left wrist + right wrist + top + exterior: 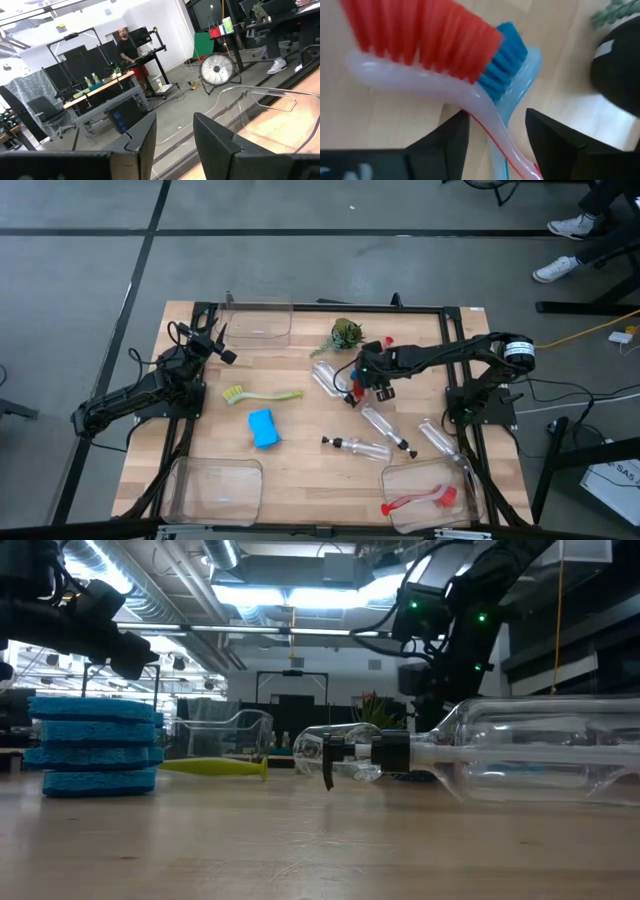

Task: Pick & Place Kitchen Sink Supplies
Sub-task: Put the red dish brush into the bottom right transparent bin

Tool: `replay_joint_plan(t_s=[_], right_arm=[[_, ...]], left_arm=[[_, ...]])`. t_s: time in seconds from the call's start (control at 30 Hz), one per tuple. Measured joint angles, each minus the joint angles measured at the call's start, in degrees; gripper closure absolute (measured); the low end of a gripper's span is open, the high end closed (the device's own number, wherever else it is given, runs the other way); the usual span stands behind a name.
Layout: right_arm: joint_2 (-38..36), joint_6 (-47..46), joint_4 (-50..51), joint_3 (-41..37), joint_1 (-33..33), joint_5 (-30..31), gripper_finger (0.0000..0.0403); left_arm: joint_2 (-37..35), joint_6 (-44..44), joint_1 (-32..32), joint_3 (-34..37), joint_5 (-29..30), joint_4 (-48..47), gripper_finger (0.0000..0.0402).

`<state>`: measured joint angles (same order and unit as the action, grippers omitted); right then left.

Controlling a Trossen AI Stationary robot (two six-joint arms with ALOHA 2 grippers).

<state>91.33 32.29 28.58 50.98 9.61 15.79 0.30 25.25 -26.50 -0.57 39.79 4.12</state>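
My right gripper (497, 117) is open and points steeply down over two brushes lying crossed on the table's far middle (352, 390). One is a red-bristled brush (420, 35) with a clear handle; a blue-bristled brush (509, 47) lies under it. The fingers stand on either side of both handles. A yellow-green brush (262, 395), a stack of blue sponges (263, 428) and several clear pump bottles (385, 428) lie flat on the table. Another red brush (420, 500) lies in the near right bin. My left gripper (174, 135) waits open at the far left, holding nothing. My right gripper comes from above at a slant and straddles the red brush's clear handle (487, 120) just behind the bristle head, with the fingers across the handle. Whether a finger (455, 132) touches the handle, I cannot tell. Both brushes lie on the table.
Clear bins stand at the far left (260, 320), near left (210, 490) and near right (425, 480). A small green plant (345, 335) sits just beyond the right gripper. A bottle (328, 375) lies close to the brushes on their left.
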Motion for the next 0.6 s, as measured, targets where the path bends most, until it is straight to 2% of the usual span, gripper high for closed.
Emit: replay_joint_plan(t_s=[0.3,0.4,0.6], right_arm=[[0.0,0.1,-0.5,0.0,0.0,-1.0,0.0338],[0.0,-0.1,-0.8,0.1,0.0,-1.6,0.0355],[-0.3,-4.1,0.5,1.2,0.0,-2.3,0.0366]], left_arm=[[0.0,0.0,0.0,0.0,0.0,0.0,0.0276],[0.0,0.0,0.0,0.0,0.0,0.0,0.0276],[0.0,0.0,0.0,0.0,0.0,0.0,0.0277]])
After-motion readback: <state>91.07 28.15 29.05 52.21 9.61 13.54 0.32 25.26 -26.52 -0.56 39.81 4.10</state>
